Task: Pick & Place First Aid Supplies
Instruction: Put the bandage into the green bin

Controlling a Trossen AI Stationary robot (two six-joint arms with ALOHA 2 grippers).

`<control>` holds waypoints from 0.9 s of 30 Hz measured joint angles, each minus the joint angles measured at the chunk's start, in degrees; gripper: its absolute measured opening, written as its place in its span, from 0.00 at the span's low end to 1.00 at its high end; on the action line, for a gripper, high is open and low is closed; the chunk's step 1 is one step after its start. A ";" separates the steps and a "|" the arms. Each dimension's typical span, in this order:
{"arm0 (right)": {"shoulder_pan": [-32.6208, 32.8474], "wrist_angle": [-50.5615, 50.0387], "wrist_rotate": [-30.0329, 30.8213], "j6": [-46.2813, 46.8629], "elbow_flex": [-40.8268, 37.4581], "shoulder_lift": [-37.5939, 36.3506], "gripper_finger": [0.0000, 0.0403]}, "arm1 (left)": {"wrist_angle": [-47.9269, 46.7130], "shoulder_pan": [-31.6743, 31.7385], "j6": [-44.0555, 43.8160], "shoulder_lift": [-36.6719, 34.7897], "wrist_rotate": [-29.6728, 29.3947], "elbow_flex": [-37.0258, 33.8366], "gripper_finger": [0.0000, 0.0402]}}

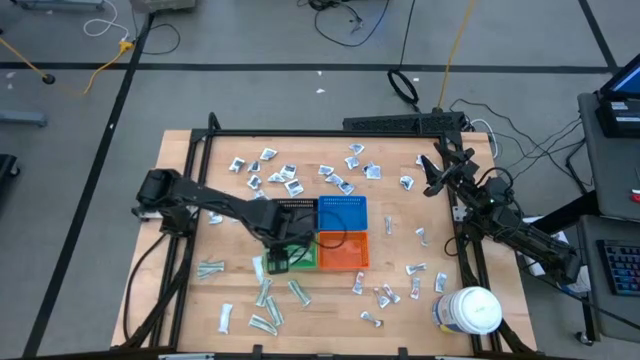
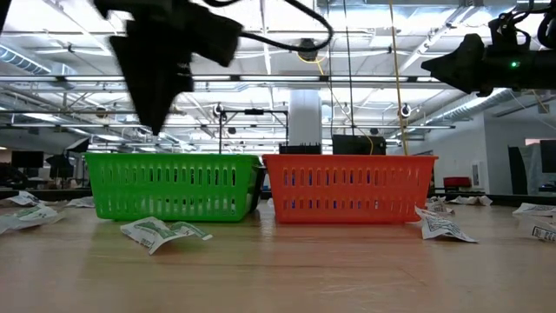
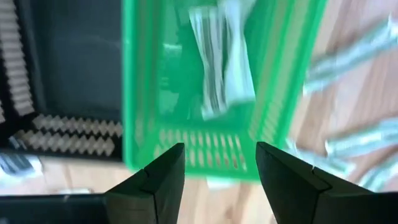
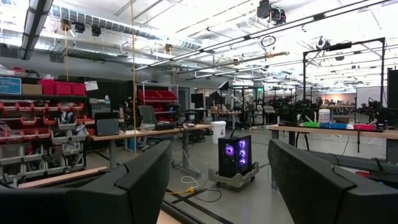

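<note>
My left gripper point(image 1: 279, 260) point(image 3: 221, 149) hangs open over the green bin point(image 1: 296, 256) point(image 3: 217, 118), pointing down, with nothing between its fingers. Narrow wrapped strips point(image 3: 217, 62) lie inside that bin. Many first aid supplies lie flat on the table: squarish packets point(image 1: 280, 176) toward the far side and longer strips point(image 1: 266, 300) near the front left. My right gripper point(image 1: 431, 176) point(image 4: 217, 155) waits open at the far right, raised and pointing out into the room.
The black bin point(image 1: 295, 212), blue bin point(image 1: 342, 213) and orange bin point(image 1: 343, 250) adjoin the green one at the table's middle. A large white jar point(image 1: 470, 310) stands at the near right corner. More packets point(image 1: 385, 295) lie right of the bins, one point(image 2: 163, 233) before the green bin.
</note>
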 joint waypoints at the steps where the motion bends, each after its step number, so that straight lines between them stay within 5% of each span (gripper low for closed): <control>1: 0.00 -0.04 0.00 -0.02 0.00 0.00 0.65 | 0.03 -0.47 -0.59 -0.78 0.11 -1.14 0.50; 27: 0.00 0.01 0.00 0.00 0.00 0.00 0.65 | 1.05 -14.11 -17.86 -25.20 7.98 -31.84 0.50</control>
